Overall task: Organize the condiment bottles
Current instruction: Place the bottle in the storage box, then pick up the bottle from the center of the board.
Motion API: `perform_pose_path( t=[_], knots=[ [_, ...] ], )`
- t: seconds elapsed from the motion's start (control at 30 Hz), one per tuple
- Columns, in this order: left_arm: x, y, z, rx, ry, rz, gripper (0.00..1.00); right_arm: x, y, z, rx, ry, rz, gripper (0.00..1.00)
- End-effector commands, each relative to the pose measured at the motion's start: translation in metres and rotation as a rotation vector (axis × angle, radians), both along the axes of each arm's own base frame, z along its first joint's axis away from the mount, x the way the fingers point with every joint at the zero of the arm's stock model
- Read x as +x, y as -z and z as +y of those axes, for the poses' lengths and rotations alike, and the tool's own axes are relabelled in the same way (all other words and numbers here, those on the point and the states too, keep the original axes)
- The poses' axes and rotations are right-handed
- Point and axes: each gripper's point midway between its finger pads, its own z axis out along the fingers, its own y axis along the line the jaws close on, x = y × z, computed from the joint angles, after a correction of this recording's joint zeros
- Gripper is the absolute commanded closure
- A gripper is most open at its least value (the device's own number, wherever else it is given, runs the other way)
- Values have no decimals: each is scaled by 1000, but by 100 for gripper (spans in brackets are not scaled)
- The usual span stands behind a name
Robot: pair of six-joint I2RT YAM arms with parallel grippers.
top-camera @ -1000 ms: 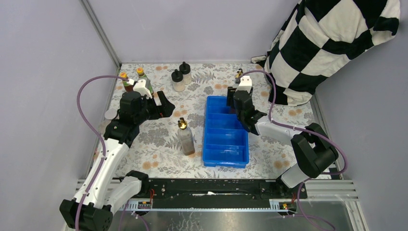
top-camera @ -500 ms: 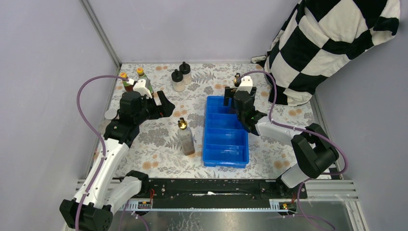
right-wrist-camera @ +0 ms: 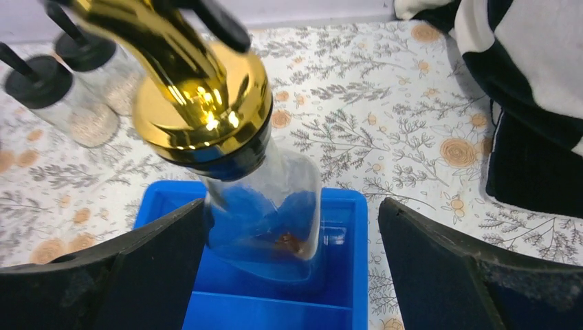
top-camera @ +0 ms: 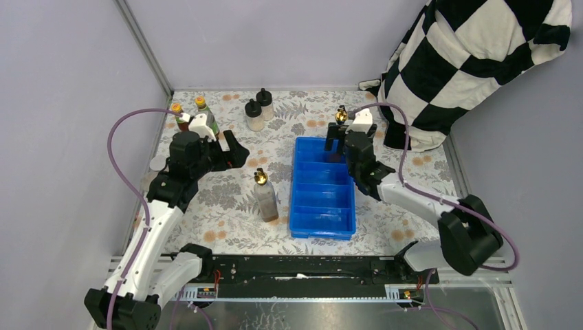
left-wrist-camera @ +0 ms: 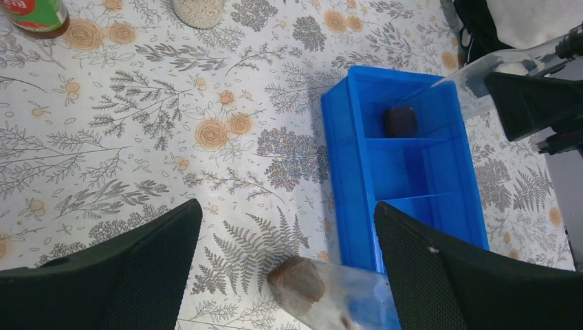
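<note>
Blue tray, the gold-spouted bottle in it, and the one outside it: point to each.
blue tray (top-camera: pixel 322 232), top view, near wall.
bottle in tray (right-wrist-camera: pixel 199 103), right wrist view, gold spout.
bottle outside tray (top-camera: pixel 267 201), top view, glass body.

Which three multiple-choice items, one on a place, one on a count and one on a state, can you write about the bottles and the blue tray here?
1. Where is the base of the gold-spouted bottle that stands between the fingers of the right hand?
A. beside the tray
B. in the far end compartment of the blue tray
C. in its near end compartment

2. How many black-capped bottles are in view?
A. one
B. two
C. four

3. The left hand is:
A. open and empty
B. shut on a bottle
C. shut on the tray rim

Answers:
1 B, blue walls surround its base.
2 B, both stand together at the far side.
3 A, its fingers stand wide apart, gripping nothing.
</note>
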Motion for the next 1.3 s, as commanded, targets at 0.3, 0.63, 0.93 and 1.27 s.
perform_pose_path(
  t=[0.3,0.63,0.93,1.27],
  knots=[
    [-52,-74,17,-87,-64,-161,1,-43,-89,-26,107,-17,-85,2],
    [-121,-63,8,-226,4,-83,1,-69,-132,-35,153,-54,-110,3],
    [-143,-25,9,-259,-4,13,1,-81,-126,-37,161,-76,-76,4],
    [-131,-9,28,-151,-61,53,1,-83,-119,-36,160,-84,-62,4]
  ],
)
